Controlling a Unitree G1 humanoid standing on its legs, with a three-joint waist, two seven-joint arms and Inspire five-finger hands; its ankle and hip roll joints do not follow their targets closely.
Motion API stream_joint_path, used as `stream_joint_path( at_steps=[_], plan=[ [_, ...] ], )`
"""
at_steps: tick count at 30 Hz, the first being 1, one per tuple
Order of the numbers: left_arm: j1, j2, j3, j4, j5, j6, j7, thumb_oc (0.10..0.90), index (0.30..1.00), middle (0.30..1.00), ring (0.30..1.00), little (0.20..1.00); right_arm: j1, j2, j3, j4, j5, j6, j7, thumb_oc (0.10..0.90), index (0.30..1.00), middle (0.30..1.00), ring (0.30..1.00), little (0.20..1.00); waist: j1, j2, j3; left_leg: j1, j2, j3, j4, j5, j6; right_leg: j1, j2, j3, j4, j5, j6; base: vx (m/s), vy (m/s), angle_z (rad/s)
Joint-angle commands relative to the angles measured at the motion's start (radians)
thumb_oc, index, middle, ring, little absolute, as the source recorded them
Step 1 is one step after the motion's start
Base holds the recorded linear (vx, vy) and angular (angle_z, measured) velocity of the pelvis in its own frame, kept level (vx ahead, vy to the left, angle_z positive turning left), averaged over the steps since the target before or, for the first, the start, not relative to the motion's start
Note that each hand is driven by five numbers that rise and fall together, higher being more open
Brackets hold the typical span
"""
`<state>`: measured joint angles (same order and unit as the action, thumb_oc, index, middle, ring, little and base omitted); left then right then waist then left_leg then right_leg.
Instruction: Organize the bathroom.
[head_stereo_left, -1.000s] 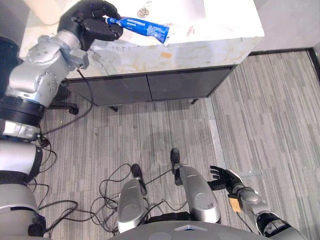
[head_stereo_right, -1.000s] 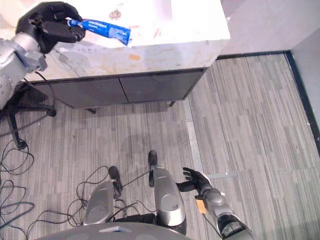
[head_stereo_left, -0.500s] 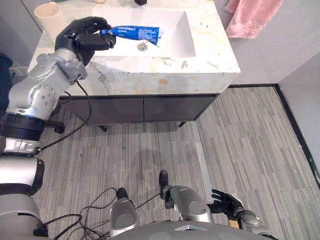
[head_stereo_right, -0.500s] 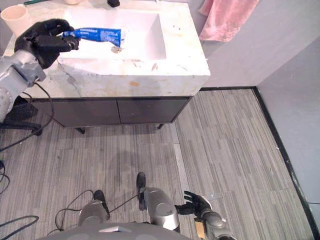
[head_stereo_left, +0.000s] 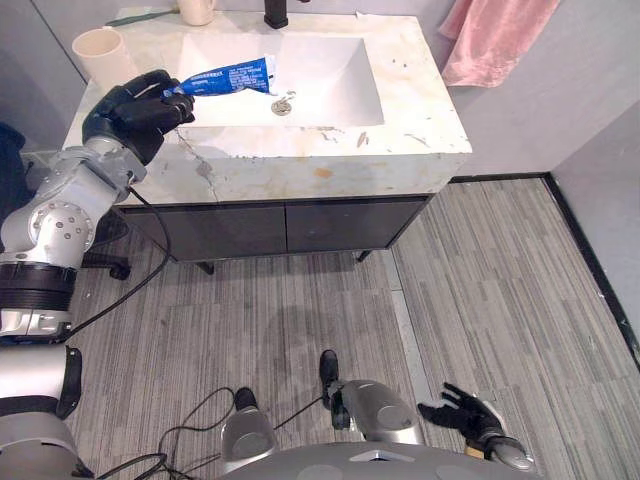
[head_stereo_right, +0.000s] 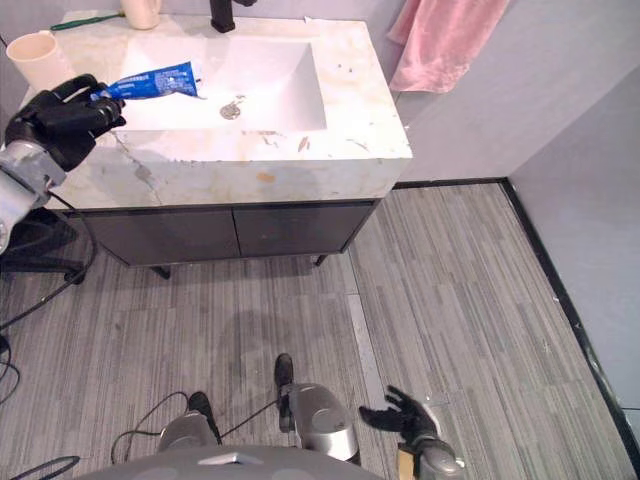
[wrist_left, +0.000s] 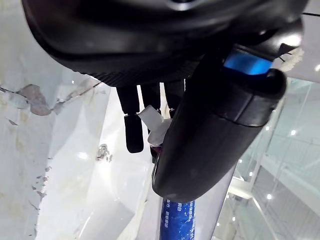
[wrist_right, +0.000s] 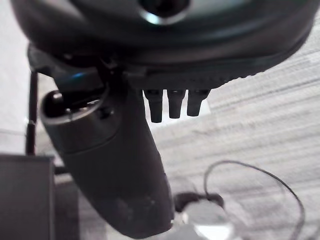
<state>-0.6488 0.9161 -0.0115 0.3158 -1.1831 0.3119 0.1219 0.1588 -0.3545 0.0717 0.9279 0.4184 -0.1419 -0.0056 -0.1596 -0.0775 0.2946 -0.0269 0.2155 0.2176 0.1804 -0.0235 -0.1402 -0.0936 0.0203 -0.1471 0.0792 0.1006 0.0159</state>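
Observation:
A blue toothpaste tube (head_stereo_left: 230, 78) is pinched at its cap end in my left hand (head_stereo_left: 135, 105), which hovers over the left edge of the marble vanity top (head_stereo_left: 330, 165). The tube points out over the white sink basin (head_stereo_left: 300, 75). The left wrist view has the thumb and fingers (wrist_left: 132, 125) closed round the blue tube (wrist_left: 176, 220). A beige cup (head_stereo_left: 98, 50) stands on the counter just behind that hand. My right hand (head_stereo_left: 465, 410) hangs low near the floor with its fingers spread and nothing in it.
A second cup (head_stereo_left: 197, 10) and a dark tap (head_stereo_left: 275, 12) stand at the back of the counter, with a green stick-like item (head_stereo_left: 140, 16) beside them. A pink towel (head_stereo_left: 490, 40) hangs on the back wall, right of the sink. Dark cabinet doors (head_stereo_left: 280, 225) sit under the counter.
The view has tilted up, taking in more of the counter. My left hand with the tube has drawn back left toward the counter's edge near the beige cup.

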Motion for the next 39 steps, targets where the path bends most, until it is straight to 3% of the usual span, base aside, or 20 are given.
stream_joint_path(
  at_steps=[1, 5, 6, 10, 13, 18, 20, 24, 33, 39],
  plan=[
    [-0.025, 0.058, 0.135, -0.039, -0.115, -0.107, -0.039, 0.400, 0.300, 0.300, 0.300, 0.300, 0.058, -0.207, -0.165, -0.101, 0.121, -0.093, -0.152, 0.800, 0.900, 0.900, 0.900, 0.900, -0.030, 0.007, -0.111, -0.086, 0.066, 0.038, 0.026, 0.117, 0.009, 0.074, -0.032, 0.005, -0.017, -0.168, 0.058, 0.06, 0.006, -0.01],
    [-0.029, 0.077, 0.137, -0.043, -0.140, -0.074, -0.031, 0.400, 0.300, 0.300, 0.300, 0.300, 0.054, -0.336, -0.341, -0.208, 0.122, -0.171, -0.205, 0.800, 0.900, 0.900, 0.900, 0.900, -0.034, 0.010, -0.123, -0.085, 0.066, 0.036, 0.028, 0.116, 0.004, 0.085, -0.030, 0.007, -0.019, -0.172, 0.056, 0.07, 0.011, 0.02],
    [-0.042, 0.084, 0.127, -0.033, -0.151, -0.071, -0.027, 0.400, 0.300, 0.300, 0.300, 0.300, 0.038, -0.397, -0.402, -0.262, 0.145, -0.155, -0.195, 0.800, 0.900, 0.900, 0.900, 0.900, -0.034, 0.010, -0.129, -0.085, 0.066, 0.034, 0.027, 0.114, 0.002, 0.090, -0.029, 0.009, -0.021, -0.173, 0.056, 0.06, 0.006, 0.03],
    [-0.068, 0.083, 0.102, 0.001, -0.154, -0.074, -0.032, 0.400, 0.300, 0.300, 0.300, 0.300, -0.010, -0.500, -0.491, -0.397, 0.171, -0.171, -0.154, 0.800, 0.900, 0.900, 0.900, 0.900, -0.032, 0.014, -0.137, -0.082, 0.066, 0.035, 0.025, 0.106, 0.002, 0.094, -0.031, 0.010, -0.019, -0.178, 0.057, 0.02, 0.007, 0.00],
    [-0.061, 0.042, 0.092, 0.011, -0.129, -0.103, -0.041, 0.400, 0.300, 0.300, 0.300, 0.300, -0.090, -0.557, -0.502, -0.533, 0.209, -0.104, -0.118, 0.800, 0.900, 0.900, 0.900, 0.900, -0.027, 0.019, -0.140, -0.080, 0.065, 0.036, 0.023, 0.107, 0.000, 0.094, -0.031, 0.014, -0.015, -0.184, 0.055, 0.01, 0.036, -0.06],
    [-0.028, -0.055, 0.069, -0.029, -0.092, -0.169, -0.024, 0.400, 0.300, 0.300, 0.300, 0.300, -0.281, -0.598, -0.388, -0.694, 0.231, -0.015, -0.031, 0.800, 0.900, 0.900, 0.900, 0.900, -0.010, 0.028, -0.144, -0.070, 0.066, 0.040, 0.021, 0.114, -0.002, 0.098, -0.031, 0.015, -0.012, -0.187, 0.048, 0.01, 0.039, -0.06],
    [-0.025, -0.068, 0.066, -0.034, -0.090, -0.179, -0.021, 0.400, 0.300, 0.300, 0.300, 0.300, -0.313, -0.594, -0.360, -0.723, 0.227, -0.002, -0.018, 0.800, 0.900, 0.900, 0.900, 0.900, -0.009, 0.029, -0.144, -0.068, 0.067, 0.042, 0.021, 0.116, -0.002, 0.098, -0.030, 0.015, -0.013, -0.187, 0.047, 0.00, 0.016, 0.01],
    [0.007, -0.141, 0.059, -0.051, -0.073, -0.212, -0.024, 0.400, 0.300, 0.300, 0.300, 0.300, -0.483, -0.555, -0.206, -0.843, 0.249, 0.065, 0.042, 0.800, 0.900, 0.900, 0.900, 0.900, -0.001, 0.033, -0.154, -0.054, 0.067, 0.057, 0.017, 0.122, 0.000, 0.103, -0.030, 0.019, -0.017, -0.184, 0.041, 0.00, 0.020, 0.01],
    [0.007, -0.233, 0.009, -0.045, -0.066, -0.242, -0.037, 0.400, 0.300, 0.300, 0.300, 0.300, -0.792, -0.475, 0.044, -0.813, 0.268, 0.192, 0.042, 0.800, 0.900, 0.900, 0.900, 0.900, 0.036, 0.045, -0.177, -0.031, 0.064, 0.065, 0.015, 0.129, -0.002, 0.134, -0.032, 0.009, -0.036, -0.181, 0.033, 0.04, 0.019, 0.01],
    [0.014, -0.273, -0.007, -0.066, -0.073, -0.255, -0.026, 0.400, 0.300, 0.300, 0.300, 0.300, -0.865, -0.423, 0.129, -0.790, 0.212, 0.200, 0.005, 0.800, 0.900, 0.900, 0.900, 0.900, 0.052, 0.047, -0.192, -0.021, 0.058, 0.071, -0.004, 0.129, 0.001, 0.136, -0.034, 0.001, -0.045, -0.174, 0.029, 0.03, 0.009, 0.07]
  ],
)
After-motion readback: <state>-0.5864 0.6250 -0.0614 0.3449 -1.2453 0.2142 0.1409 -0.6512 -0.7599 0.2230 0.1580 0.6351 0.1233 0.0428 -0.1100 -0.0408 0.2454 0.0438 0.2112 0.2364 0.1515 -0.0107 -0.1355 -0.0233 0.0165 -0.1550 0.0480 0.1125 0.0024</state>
